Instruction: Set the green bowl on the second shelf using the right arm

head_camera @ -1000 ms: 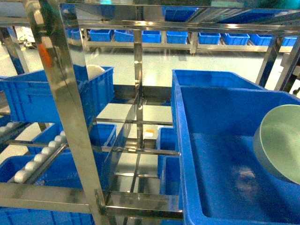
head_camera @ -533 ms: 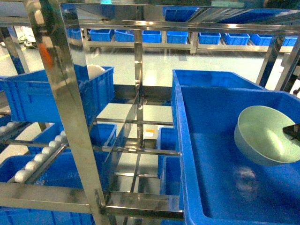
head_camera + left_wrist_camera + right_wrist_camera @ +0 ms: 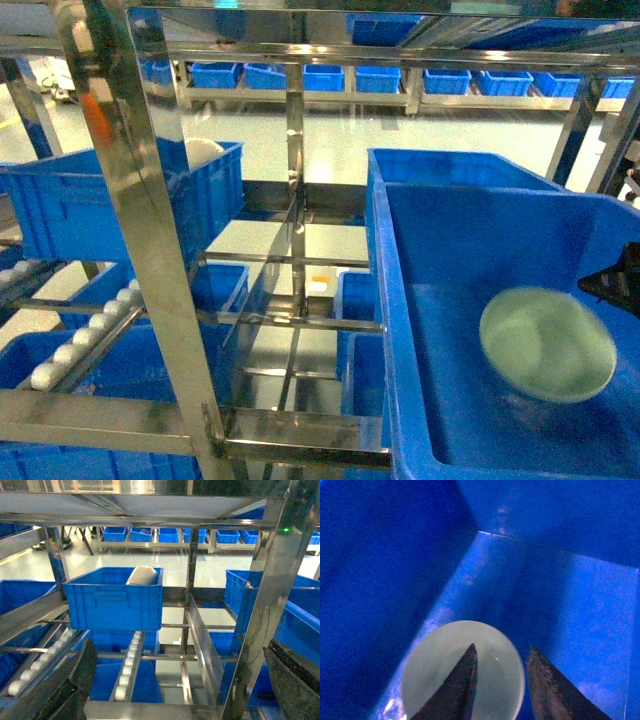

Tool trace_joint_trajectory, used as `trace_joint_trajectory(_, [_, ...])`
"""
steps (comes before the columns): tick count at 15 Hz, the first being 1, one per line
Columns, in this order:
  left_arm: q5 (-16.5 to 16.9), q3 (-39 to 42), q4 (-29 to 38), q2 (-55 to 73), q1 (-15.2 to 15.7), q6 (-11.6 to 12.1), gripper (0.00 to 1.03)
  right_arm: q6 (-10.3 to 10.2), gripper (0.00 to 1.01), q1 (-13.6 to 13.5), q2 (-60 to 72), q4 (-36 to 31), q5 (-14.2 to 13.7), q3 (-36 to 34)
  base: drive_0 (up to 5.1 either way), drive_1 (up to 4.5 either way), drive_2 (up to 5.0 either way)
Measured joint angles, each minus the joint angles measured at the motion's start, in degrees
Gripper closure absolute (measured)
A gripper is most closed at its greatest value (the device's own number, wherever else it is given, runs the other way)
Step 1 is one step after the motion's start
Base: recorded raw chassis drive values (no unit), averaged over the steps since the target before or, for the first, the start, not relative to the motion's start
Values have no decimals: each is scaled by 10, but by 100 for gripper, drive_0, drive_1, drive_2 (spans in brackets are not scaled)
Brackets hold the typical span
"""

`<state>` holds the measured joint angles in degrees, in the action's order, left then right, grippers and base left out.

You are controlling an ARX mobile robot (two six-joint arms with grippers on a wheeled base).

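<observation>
The pale green bowl lies mouth-up low inside the big blue crate at the right of the head view, and it looks blurred. My right gripper shows only as a dark tip at the right edge, above and apart from the bowl. In the right wrist view my right gripper is open. One finger stands over the bowl and the other outside its rim, with the crate's wall behind. My left gripper is wide open and holds nothing, facing the rack.
A steel rack post stands close at the left. Roller tracks run under another blue crate holding a white object. More blue crates line the far shelves.
The bowl was held tilted at the right edge. It has left the right gripper and dropped lower and leftward into the crate, while the gripper has moved slightly to the left.
</observation>
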<state>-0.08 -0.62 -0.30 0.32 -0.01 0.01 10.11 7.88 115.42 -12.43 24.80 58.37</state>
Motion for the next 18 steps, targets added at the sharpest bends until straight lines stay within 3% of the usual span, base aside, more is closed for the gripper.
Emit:
trace_joint_trajectory(2, [0,0,0,0,0,0,5,-2,53,-4,0,-20,-8,-2,0,0,0])
trace_joint_trajectory(4, [0,0,0,0,0,0,5,-19,28,-4,-5,-67,-19,-38,0,0,0])
trace_joint_trajectory(6, [0,0,0,0,0,0,5,-18,4,-12,-38,-160,-64,-104,0,0,0])
trace_joint_trajectory(7, [0,0,0,0,0,0,5,-16,3,-16,-66,-221,-95,-146,0,0,0])
trace_joint_trajectory(10, [0,0,0,0,0,0,5,-12,3,-41,-186,-372,-147,-305,0,0,0])
trace_joint_trajectory(11, [0,0,0,0,0,0,5,-28,3,-42,-247,-371,-156,-356,0,0,0])
trace_joint_trajectory(12, [0,0,0,0,0,0,5,-59,3,-40,-337,-350,-164,-408,0,0,0])
trace_joint_trajectory(14, [0,0,0,0,0,0,5,-111,3,-15,-542,-250,-155,-483,0,0,0])
trace_joint_trajectory(16, [0,0,0,0,0,0,5,-135,3,8,-759,-104,-135,-537,0,0,0])
trace_joint_trajectory(18, [0,0,0,0,0,0,5,-138,3,38,-957,61,-91,-544,0,0,0])
